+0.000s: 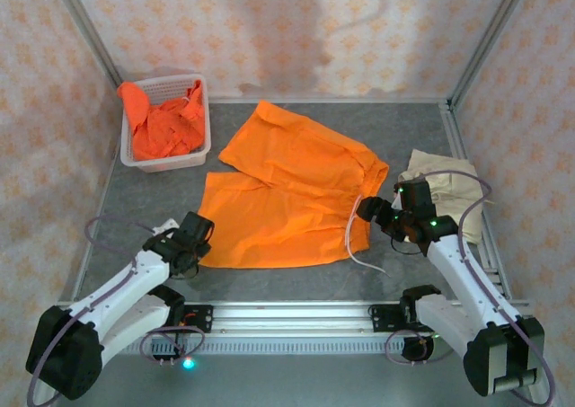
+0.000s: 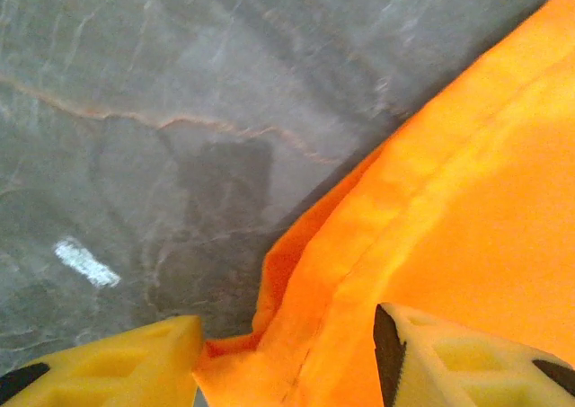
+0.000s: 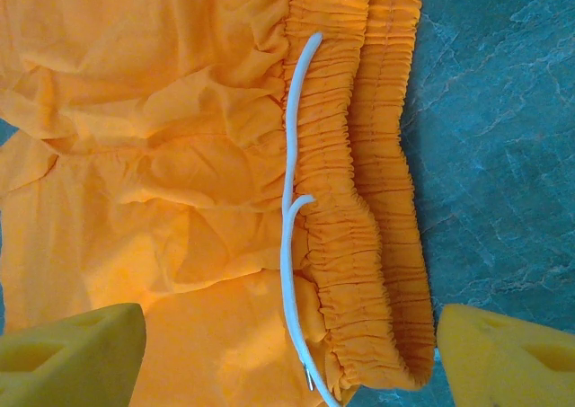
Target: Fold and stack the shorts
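Bright orange shorts (image 1: pixel 287 191) lie spread flat on the grey table, waistband to the right, with a white drawstring (image 1: pixel 352 241) trailing toward the front. My left gripper (image 1: pixel 193 236) sits at the near-left hem corner. In the left wrist view it (image 2: pixel 287 362) is open, and the hem of the orange shorts (image 2: pixel 449 200) lies between its yellow fingers. My right gripper (image 1: pixel 382 211) is at the near waistband corner. It (image 3: pixel 292 353) is open, straddling the gathered waistband (image 3: pixel 359 200) and drawstring (image 3: pixel 289 200). Beige shorts (image 1: pixel 449 196) lie folded at the right. More orange shorts (image 1: pixel 166 124) fill the basket.
A white mesh basket (image 1: pixel 199 146) stands at the back left against the patterned wall. A metal rail (image 1: pixel 296 315) runs along the table's front edge. Bare grey tabletop (image 1: pixel 135 209) shows to the left of the spread shorts.
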